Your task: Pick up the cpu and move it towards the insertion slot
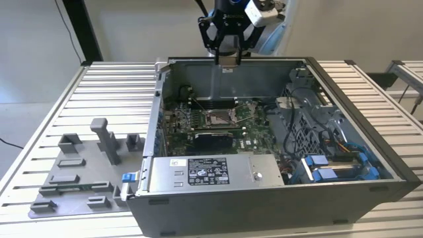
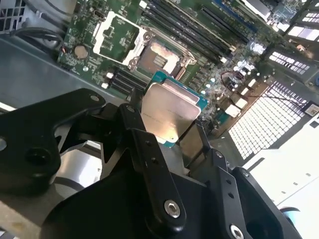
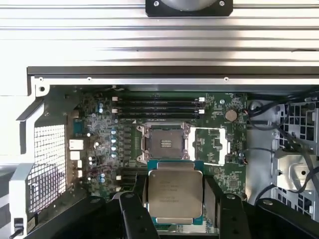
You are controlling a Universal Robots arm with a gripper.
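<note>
— Presently, where is the cpu (image 3: 175, 195)?

— Clamped between the fingers (image 2: 149, 164) of the claw (image 3: 175, 199), silvery top facing the wrist cameras, raised above the open computer case (image 1: 370, 163).

— And relative to the insertion slot (image 3: 165, 145)?

— Apart from it. In both wrist views the slot lies uncovered on the green motherboard (image 3: 99, 124), just beyond the chip's edge. In the exterior view the claw (image 1: 228, 63) hangs over the case's rear wall, well above the slot (image 1: 218, 118).

— Surroundings?

— The case rests on a ribbed tabletop (image 1: 112, 94); beside the case lies a grey fixture plate (image 1: 79, 183) with plastic blocks.
</note>
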